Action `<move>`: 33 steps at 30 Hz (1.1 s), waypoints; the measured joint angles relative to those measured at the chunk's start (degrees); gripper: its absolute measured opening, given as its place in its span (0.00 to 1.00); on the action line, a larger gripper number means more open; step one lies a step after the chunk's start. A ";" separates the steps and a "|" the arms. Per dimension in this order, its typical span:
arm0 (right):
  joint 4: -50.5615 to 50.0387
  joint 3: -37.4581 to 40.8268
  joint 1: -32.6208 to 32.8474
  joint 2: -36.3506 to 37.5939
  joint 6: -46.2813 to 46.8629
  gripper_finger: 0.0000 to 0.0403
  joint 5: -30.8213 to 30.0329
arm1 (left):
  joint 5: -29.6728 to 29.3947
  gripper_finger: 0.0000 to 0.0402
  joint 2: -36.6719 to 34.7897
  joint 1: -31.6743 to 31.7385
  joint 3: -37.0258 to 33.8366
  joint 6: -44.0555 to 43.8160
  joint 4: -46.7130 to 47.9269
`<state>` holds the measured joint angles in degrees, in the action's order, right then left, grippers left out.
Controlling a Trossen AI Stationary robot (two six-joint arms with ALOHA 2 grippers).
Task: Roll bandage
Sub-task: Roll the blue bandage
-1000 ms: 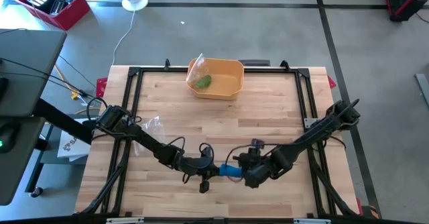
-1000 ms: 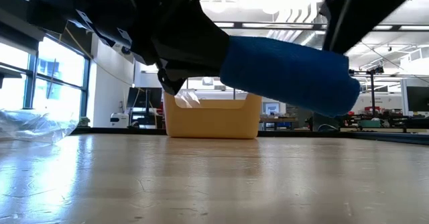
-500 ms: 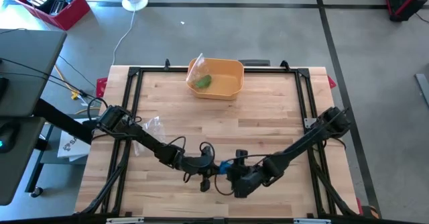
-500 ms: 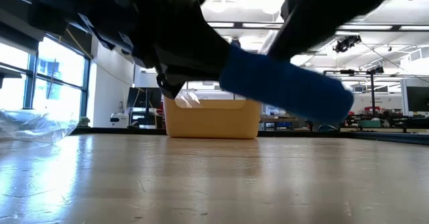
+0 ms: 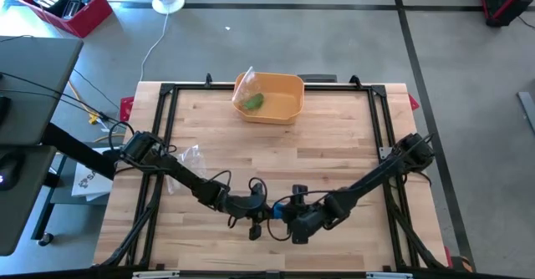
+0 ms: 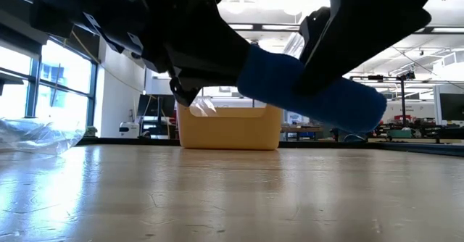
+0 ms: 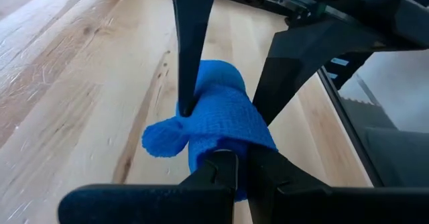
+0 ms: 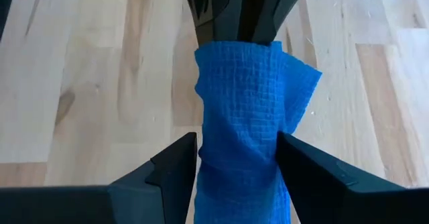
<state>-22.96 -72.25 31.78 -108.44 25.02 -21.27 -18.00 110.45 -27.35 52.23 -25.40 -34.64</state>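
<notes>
A blue bandage roll (image 7: 221,117) hangs above the wooden table near its front edge, also seen in the low view (image 6: 319,97) and the right wrist view (image 8: 241,117). My left gripper (image 7: 234,162) is shut on the roll's left end. My right gripper (image 8: 238,158) is open. It comes down slanting from the table's right, and its two fingers (image 8: 175,162) stand on either side of the roll's middle. In the high view the two grippers meet over the bandage roll (image 5: 278,213). My left gripper pinches the roll's left end (image 7: 224,147) between its two shut fingers. It comes nearly level from the table's left, and the fingers lie along the roll. The roll is lifted clear of the table, with its free end (image 6: 366,111) tilted a little downward. My right gripper's fingers flank the roll's middle (image 8: 238,140); I cannot tell whether they touch it.
A yellow bin (image 5: 288,85) with a green thing inside stands at the table's far edge. A clear plastic bag (image 5: 187,154) lies at the left. A black frame (image 5: 380,120) runs around the tabletop.
My right gripper has gone down and toward the table's left, turning a little. From beside the roll's free end it has come to stand with its open fingers on either side of the roll. The left gripper and the roll have kept still.
</notes>
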 joint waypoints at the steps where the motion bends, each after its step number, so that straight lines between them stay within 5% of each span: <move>1: 0.10 0.00 -0.20 -0.15 0.03 0.49 0.36 | -0.04 0.02 0.00 -0.03 0.00 0.01 -0.10; 10: -0.19 0.04 -0.25 -3.91 -0.36 0.47 0.80 | -0.20 0.02 -0.28 -0.07 0.15 1.19 -1.79; 18: -0.70 0.04 0.12 -3.72 0.70 0.08 0.41 | -0.33 0.04 -0.22 -0.06 0.13 1.09 -1.21; 21: -2.67 -0.02 0.24 -3.68 2.12 0.06 0.82 | 0.59 0.11 -0.22 0.43 0.28 1.98 1.11; 28: -18.35 -0.02 2.70 -1.56 9.88 0.06 1.14 | 7.06 0.32 -1.04 2.41 -0.07 -0.27 20.02; 33: -24.77 0.00 3.21 -0.87 12.02 0.07 -0.88 | 3.28 0.39 -5.76 2.66 0.10 -4.32 36.21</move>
<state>-47.73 -72.25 34.99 -109.32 37.03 -22.14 -14.72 104.69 -24.69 52.33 -29.71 1.57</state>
